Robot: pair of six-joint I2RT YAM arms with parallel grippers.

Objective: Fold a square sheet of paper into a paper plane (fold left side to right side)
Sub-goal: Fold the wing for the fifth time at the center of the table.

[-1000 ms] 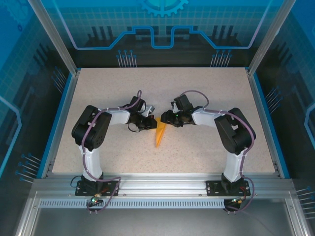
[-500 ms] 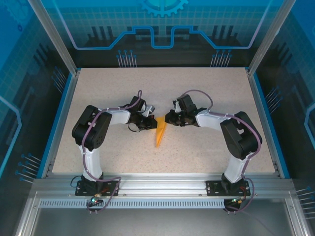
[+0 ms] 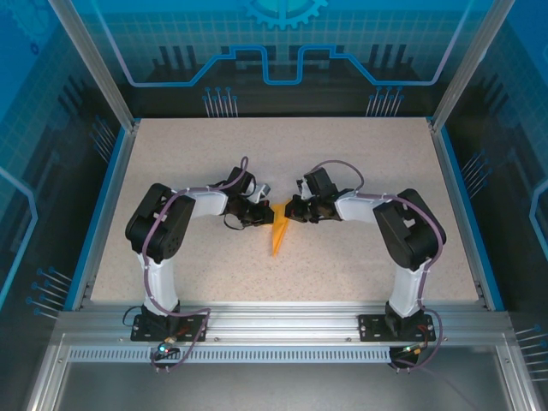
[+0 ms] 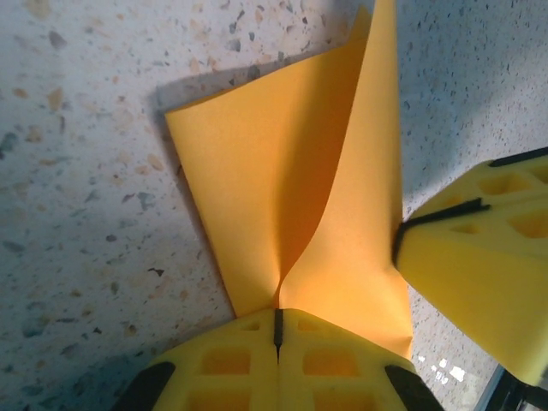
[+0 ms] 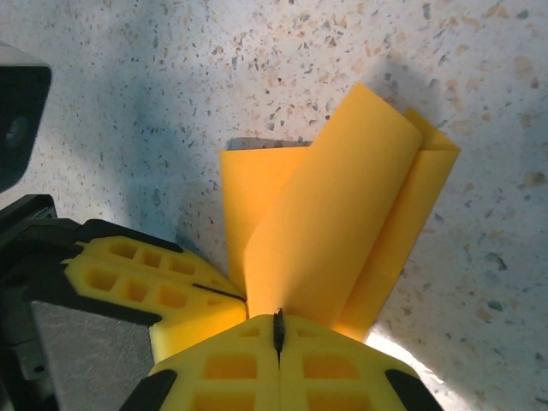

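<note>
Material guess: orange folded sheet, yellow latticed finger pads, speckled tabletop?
Orange folded sheet: thin matte paper; sharp creases, curling flap. Yellow latticed finger pads: likely moulded plastic, maybe rubbery; square pockets. Speckled tabletop: looks like stone-effect laminate; flat flecks.

The speckled beige table [image 3: 360, 163] bears a folded orange paper plane [image 3: 277, 237] near its middle.

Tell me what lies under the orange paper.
The speckled table lies under the orange paper, shadowed along its edge. The left pincer and the right pincer are shut on the paper. The part directly beneath it is covered.
</note>
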